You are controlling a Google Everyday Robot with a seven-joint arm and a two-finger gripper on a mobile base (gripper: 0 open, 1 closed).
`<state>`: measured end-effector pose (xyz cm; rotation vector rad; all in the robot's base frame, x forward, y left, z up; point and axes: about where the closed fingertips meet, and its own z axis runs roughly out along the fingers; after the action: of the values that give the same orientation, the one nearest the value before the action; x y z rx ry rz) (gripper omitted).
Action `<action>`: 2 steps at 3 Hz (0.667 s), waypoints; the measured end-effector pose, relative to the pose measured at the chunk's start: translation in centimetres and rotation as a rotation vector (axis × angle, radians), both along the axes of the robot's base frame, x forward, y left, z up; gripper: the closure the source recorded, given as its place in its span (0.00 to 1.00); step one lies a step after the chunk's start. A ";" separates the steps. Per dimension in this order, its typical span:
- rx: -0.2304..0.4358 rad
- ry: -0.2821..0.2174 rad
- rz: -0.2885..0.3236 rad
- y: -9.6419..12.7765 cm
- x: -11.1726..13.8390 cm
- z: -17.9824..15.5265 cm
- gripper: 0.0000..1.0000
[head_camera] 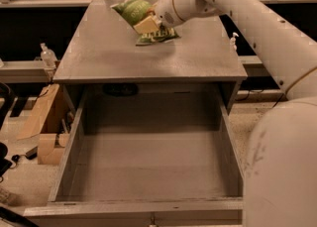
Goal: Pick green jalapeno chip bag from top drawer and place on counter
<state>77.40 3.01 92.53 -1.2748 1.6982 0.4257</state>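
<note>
The green jalapeno chip bag (134, 11) is crinkled, with a pale patch, and is at the back middle of the counter (124, 55). Its lower edge is at or just above the surface; I cannot tell if it touches. My gripper (148, 24) reaches in from the right and is shut on the bag's right side. The top drawer (148, 166) is pulled fully out below the counter's front edge, and its flat bottom is bare.
My white arm (282, 161) fills the right foreground and crosses the counter's back right. A cardboard box (42, 122) lies on the floor at left, with a clear bottle (47, 55) on a ledge above it. A small bottle (233, 40) stands right of the counter.
</note>
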 end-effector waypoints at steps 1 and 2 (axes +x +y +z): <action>0.061 -0.023 0.020 1.4 2.4 1.2 1.00; 0.064 -0.027 0.019 1.5 2.6 1.4 0.74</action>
<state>79.97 4.49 93.89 -1.2460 1.6383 0.4677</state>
